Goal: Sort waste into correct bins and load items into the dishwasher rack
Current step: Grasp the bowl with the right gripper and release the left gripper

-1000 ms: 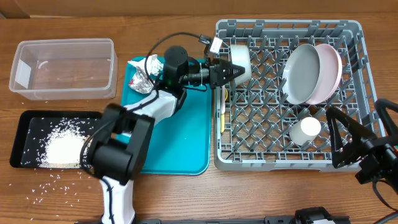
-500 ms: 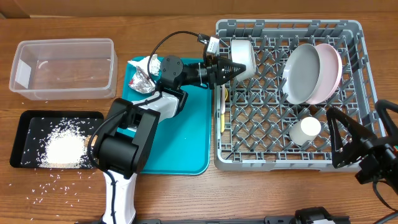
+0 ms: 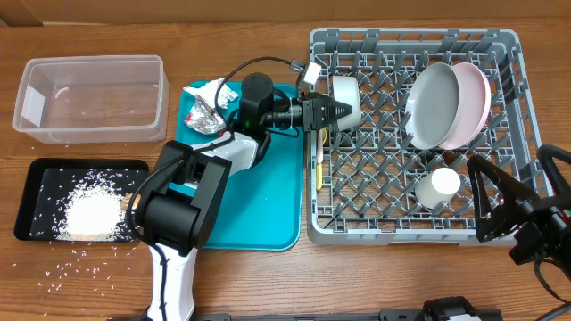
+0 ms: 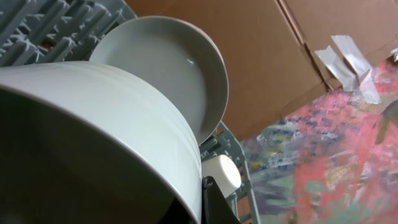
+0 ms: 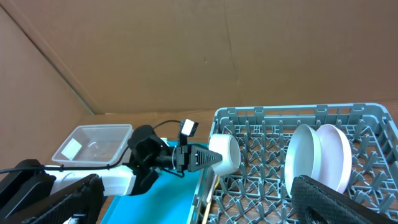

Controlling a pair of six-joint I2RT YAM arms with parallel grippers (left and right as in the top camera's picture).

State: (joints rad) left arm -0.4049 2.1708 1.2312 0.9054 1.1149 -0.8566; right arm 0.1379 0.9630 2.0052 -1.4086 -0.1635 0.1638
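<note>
Small white bowl (image 3: 350, 93) in left gripper's (image 3: 335, 108) pinch over dishwasher rack (image 3: 401, 234); right gripper's (image 3: 478, 201) fingers wide apart.

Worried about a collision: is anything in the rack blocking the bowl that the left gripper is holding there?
Nothing visible. The bowl in the left gripper is at bare pegs in the rack's corner. The grey plate stands off to one side and the yellow utensil lies along the edge.

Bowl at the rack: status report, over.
Left gripper shut on bowl, at left edge of rack. Right gripper open, off to the side. Nothing blocking.
</note>
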